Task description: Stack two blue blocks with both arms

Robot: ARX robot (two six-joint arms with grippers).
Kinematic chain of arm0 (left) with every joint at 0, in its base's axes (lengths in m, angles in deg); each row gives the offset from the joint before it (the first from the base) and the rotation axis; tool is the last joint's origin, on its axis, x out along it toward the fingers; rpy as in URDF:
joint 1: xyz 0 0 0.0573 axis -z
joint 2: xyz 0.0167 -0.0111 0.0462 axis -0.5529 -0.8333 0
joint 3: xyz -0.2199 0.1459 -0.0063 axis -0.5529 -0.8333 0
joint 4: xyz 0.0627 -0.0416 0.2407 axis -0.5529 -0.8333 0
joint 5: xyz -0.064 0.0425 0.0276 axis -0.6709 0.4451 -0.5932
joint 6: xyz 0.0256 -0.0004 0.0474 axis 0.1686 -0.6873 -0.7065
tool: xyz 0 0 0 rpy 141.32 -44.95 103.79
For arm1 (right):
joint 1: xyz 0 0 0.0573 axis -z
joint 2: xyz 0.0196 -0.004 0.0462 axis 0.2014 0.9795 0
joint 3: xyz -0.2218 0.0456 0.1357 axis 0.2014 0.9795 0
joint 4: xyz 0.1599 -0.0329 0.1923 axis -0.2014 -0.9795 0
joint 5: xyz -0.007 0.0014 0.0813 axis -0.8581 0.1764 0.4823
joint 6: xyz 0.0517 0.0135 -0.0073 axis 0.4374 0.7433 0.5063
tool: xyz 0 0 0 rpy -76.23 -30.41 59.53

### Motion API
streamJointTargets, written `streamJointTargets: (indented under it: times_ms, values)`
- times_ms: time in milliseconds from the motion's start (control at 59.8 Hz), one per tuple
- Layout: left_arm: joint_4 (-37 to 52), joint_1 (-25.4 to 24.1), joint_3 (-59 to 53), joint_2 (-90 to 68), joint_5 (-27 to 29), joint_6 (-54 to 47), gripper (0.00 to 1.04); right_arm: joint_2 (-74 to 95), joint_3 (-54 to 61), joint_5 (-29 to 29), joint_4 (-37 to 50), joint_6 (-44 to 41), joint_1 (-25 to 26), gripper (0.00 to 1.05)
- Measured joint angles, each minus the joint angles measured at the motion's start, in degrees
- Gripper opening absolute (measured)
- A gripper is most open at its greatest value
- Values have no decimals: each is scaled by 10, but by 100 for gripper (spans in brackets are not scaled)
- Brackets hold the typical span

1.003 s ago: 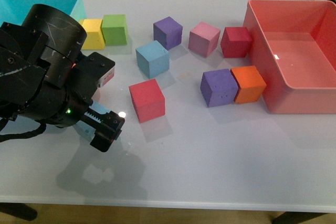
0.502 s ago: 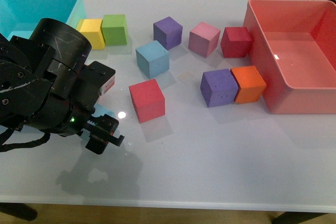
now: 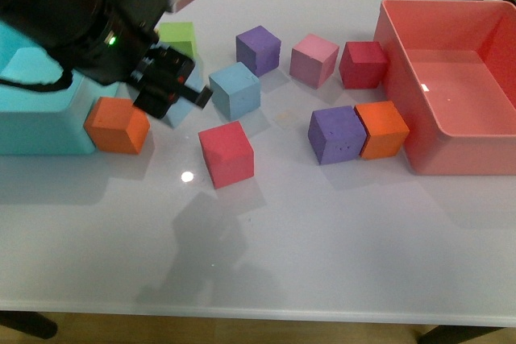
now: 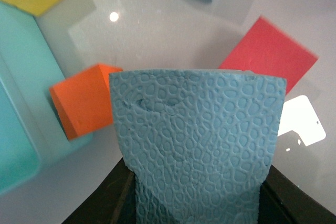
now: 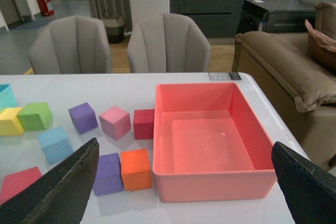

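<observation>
At left-centre of the white table [image 3: 322, 239], my left gripper [image 3: 171, 86] is clenched on the held blue block [image 4: 197, 140]. Left wrist view: its pitted face fills the gap betw. both dark jaws, w/ the table surface seen beyond it. Front view: this block hangs clear of the table, mostly hidden by the gripper, just beside the second blue block [image 3: 235, 90], which sits flat on the table, apart from it and untouched. Near the held cube: orange cube [image 3: 118, 125] touching the turquoise bin [image 3: 36, 122]; red cube [image 3: 226, 153] closer to the table's front edge; green cube [image 3: 179, 38] behind the gripper. Further right: rear purple cube [image 3: 258, 48], pink cube [image 3: 313, 60], dark-red cube [image 3: 363, 64]; front purple cube [image 3: 336, 134] touches a second orange cube [image 3: 382, 129], which sits just beside the pink bin [image 3: 451, 163]. Right wrist view: my right gripper [image 5: 184, 145] is spread wide, fingers [image 5: 65, 187] grasping nothing, held off the table and facing across it toward the pink bin
</observation>
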State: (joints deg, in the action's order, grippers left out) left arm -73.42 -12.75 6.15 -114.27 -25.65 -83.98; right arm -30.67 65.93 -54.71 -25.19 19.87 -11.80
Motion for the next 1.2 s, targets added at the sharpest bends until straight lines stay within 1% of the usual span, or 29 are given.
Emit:
streamJointTargets:
  times_ms: [117,368,602,886,1204]
  values:
    - [-30,9,78,-34,1,-2,41,0,0,0,0,0,0,96]
    - [-94,24,259,-161,9,-18,41,0,0,0,0,0,0,96]
    - [-126,30,364,-245,8,-34,40,0,0,0,0,0,0,96]
    - [-161,31,457,-313,8,-51,40,0,0,0,0,0,0,96]
    - [-166,31,472,-335,9,-60,41,0,0,0,0,0,0,96]
